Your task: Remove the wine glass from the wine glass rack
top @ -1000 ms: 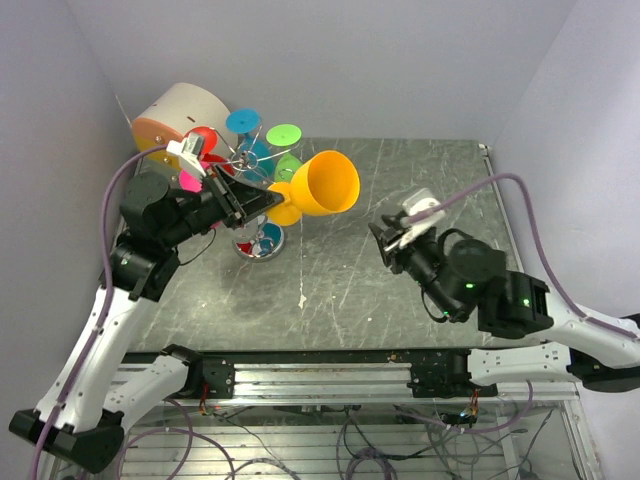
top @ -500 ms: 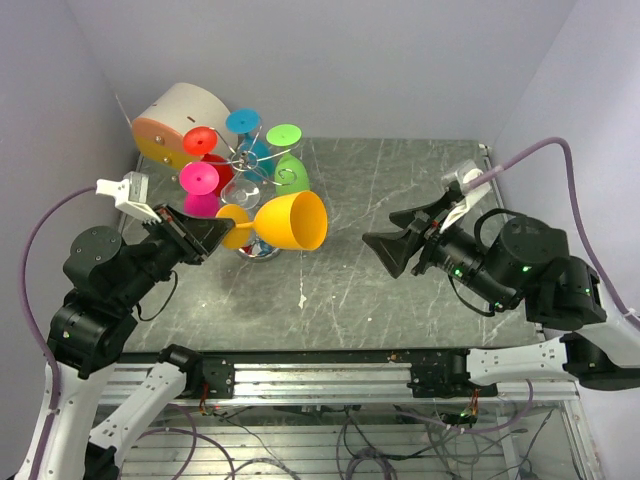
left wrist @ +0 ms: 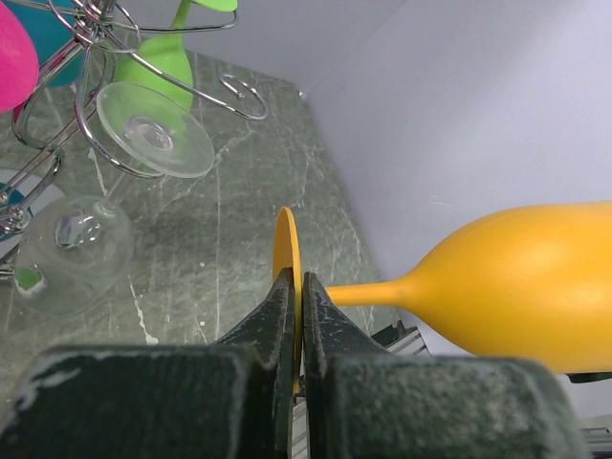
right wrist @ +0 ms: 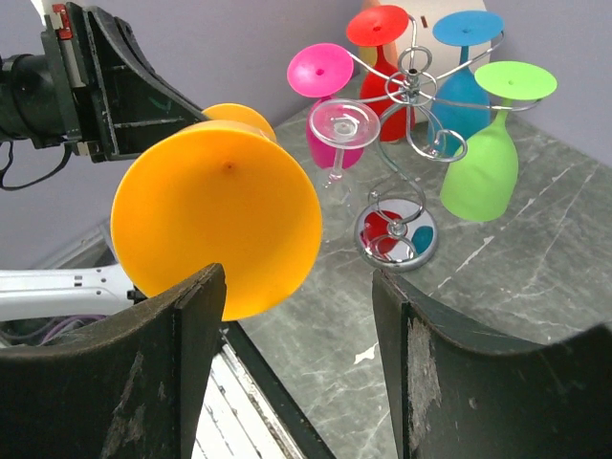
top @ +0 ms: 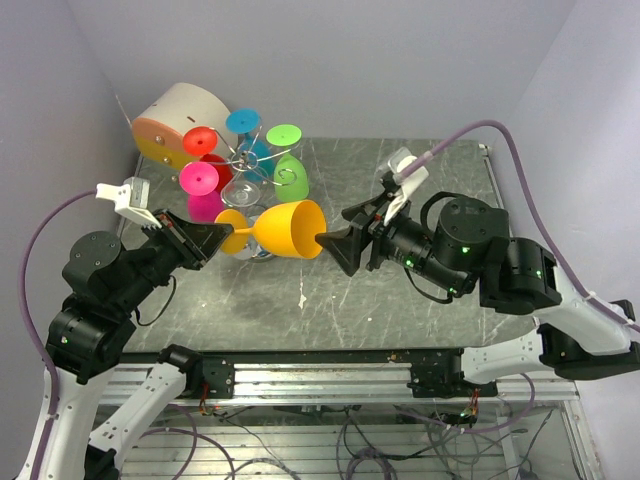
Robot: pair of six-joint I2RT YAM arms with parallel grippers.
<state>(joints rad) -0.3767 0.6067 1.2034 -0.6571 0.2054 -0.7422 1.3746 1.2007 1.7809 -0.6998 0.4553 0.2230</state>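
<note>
An orange wine glass [top: 290, 230] hangs sideways in the air, clear of the wine glass rack [top: 243, 158]. My left gripper [top: 215, 238] is shut on the edge of its round foot [left wrist: 286, 251]. The stem and bowl [left wrist: 516, 287] stick out to the right. The bowl's mouth [right wrist: 215, 206] faces my right gripper [top: 338, 240], which is open right at the rim. One finger [right wrist: 182, 325] overlaps the rim's lower edge, and I cannot tell whether it touches. The rack's chrome base [right wrist: 397, 234] stands on the table behind.
Pink [top: 200, 180], red [top: 200, 140], blue [top: 243, 122], green [top: 285, 135] and clear [top: 240, 192] glasses still hang on the rack. A beige drum with an orange face [top: 175, 120] sits at the back left. Walls close both sides. A metal rail [top: 320, 375] edges the table's near side.
My left arm drew back towards the near left, carrying the orange glass, already off the rack. My right gripper opened and swung left up to the bowl's mouth.
</note>
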